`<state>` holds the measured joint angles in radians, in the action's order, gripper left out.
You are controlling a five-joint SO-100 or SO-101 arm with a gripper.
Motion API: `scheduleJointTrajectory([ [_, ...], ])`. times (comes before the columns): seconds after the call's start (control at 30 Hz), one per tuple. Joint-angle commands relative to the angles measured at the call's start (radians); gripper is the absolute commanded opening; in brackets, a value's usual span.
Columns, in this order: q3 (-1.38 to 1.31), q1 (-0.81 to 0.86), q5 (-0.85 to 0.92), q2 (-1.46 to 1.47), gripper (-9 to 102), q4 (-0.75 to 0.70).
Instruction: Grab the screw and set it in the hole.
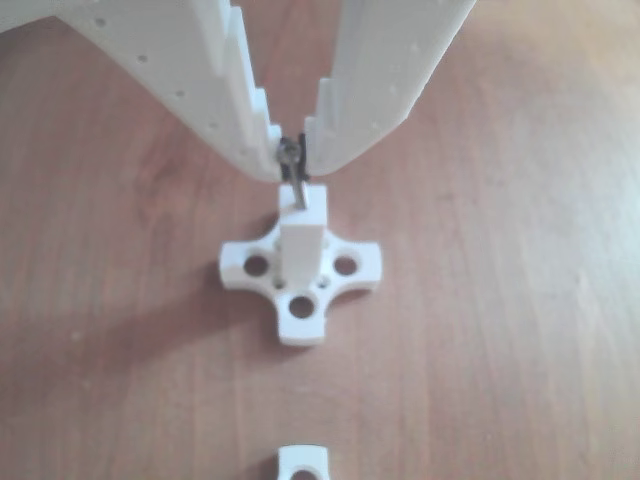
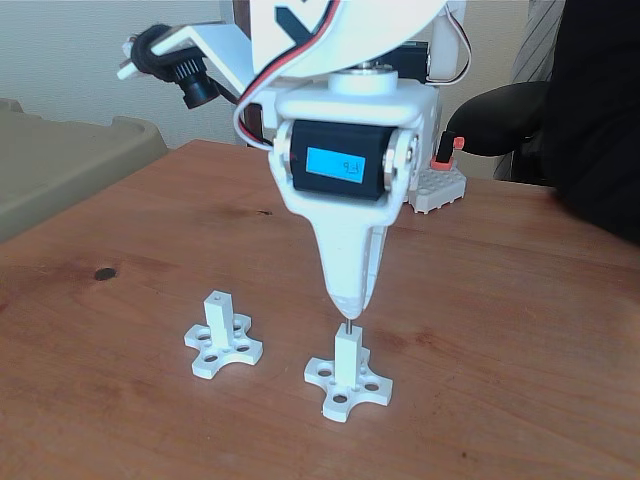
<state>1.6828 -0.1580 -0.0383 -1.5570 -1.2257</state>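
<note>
The white two-finger plastic claw (image 1: 292,158) was clenched on the small thin silvery metal screw (image 1: 295,180), gripping it by the head end between the fingertips so that the slim shank hung down below them. Directly beneath the claw stood the white plastic post with a cross-shaped base (image 1: 300,250), resting on the brown wooden desk (image 1: 500,330). In the fixed view the screw (image 2: 346,324) bridged the short gap between the claw (image 2: 346,310) and the post (image 2: 346,352), its tip at or just above the tiny round hole in the post's square end face (image 2: 346,338); whether the tip had entered the bore could not be told.

Risks, as judged from this pose: the shank appeared slightly tilted in the other view, so a straight descent could catch the tip on the rim of the bore and push the light post over or slide it along the desk. An early release could let the screw topple off the end face. A pinch so near the head might also let the screw pivot between the fingertips.

To the left of the claw in the fixed view stood a second white post with cross base (image 2: 222,340). The blue label on the wrist servo (image 2: 338,164) carried dark characters too blurred to read; no other writing was legible.
</note>
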Motion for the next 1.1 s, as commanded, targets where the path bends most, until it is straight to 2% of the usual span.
scheduleJointTrajectory([
  [0.0, -0.014, -0.008, -0.005, -0.025, -4, 0.014],
  [1.07, -0.009, -0.014, -0.008, -0.015, -1, 0.020],
])
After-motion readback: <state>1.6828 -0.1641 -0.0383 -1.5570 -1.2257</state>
